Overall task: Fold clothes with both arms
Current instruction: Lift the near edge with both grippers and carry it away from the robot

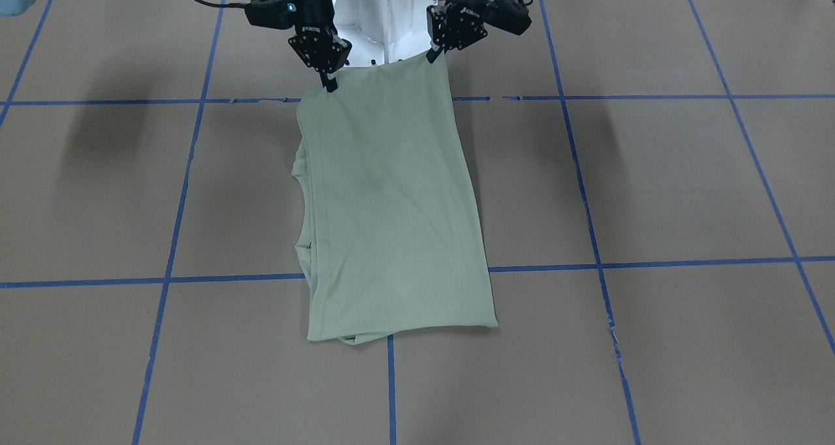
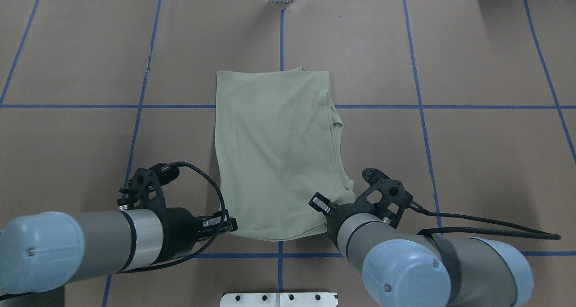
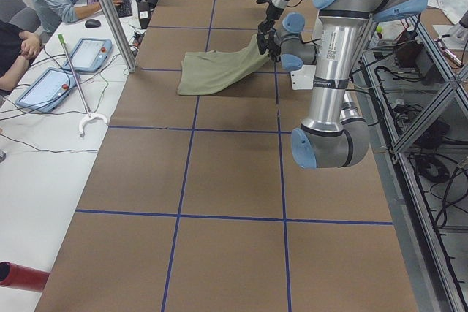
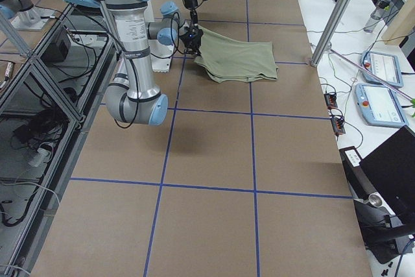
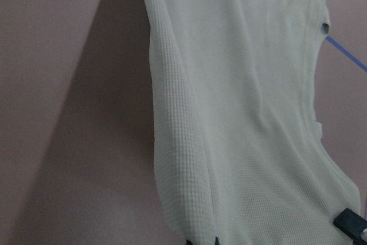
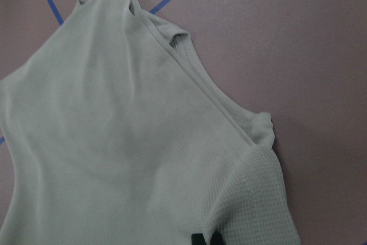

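Shirt (image 1: 391, 210): pale sage-green knit, folded into a long narrow panel, centre frame. Lower end lies flat on the worktop (image 1: 652, 184), upper end is lifted.
Left end effector (image 1: 432, 57): pinched shut on the upper-right corner.
Right end effector (image 1: 329, 83): clamped on the upper-left corner.
Handling: light and floppy, probably sags between grips, so the corners look like the best hold.

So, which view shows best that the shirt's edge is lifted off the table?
Exterior left: the shirt slopes up from the table to the left hand and right hand. Exterior right shows the same. Front-facing and overhead views flatten it; wrist views show only close cloth.
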`<action>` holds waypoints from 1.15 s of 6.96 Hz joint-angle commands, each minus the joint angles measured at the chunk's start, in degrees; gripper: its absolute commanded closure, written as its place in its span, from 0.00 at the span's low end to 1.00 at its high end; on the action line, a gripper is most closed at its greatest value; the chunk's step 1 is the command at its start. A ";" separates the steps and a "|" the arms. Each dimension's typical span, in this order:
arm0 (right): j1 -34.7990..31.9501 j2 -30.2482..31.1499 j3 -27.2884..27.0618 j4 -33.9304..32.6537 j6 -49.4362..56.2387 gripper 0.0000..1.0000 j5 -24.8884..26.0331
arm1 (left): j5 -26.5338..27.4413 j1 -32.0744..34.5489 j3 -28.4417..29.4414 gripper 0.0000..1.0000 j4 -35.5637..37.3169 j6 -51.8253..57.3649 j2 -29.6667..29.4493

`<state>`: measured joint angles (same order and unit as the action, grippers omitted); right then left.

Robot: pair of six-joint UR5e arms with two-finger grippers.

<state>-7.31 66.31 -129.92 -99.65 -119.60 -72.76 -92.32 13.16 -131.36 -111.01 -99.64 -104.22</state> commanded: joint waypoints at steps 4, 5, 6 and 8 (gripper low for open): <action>-6.81 -11.96 7.44 -8.11 4.55 1.00 -1.95 | -2.42 10.27 7.65 1.00 9.41 10.92 -7.82; -10.32 -16.35 13.93 -6.28 6.38 1.00 -3.34 | -2.42 14.31 13.35 1.00 8.98 14.70 -9.84; -13.49 -17.17 21.56 0.09 7.88 1.00 -4.92 | -2.34 17.14 19.42 1.00 7.75 17.43 -11.78; -16.24 -17.27 32.06 9.79 10.43 1.00 -5.90 | -2.25 19.88 30.06 1.00 -1.17 18.69 -13.02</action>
<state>-21.69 49.34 -103.65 -94.88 -110.53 -77.73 -94.61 31.18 -107.70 -107.23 -81.86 -116.31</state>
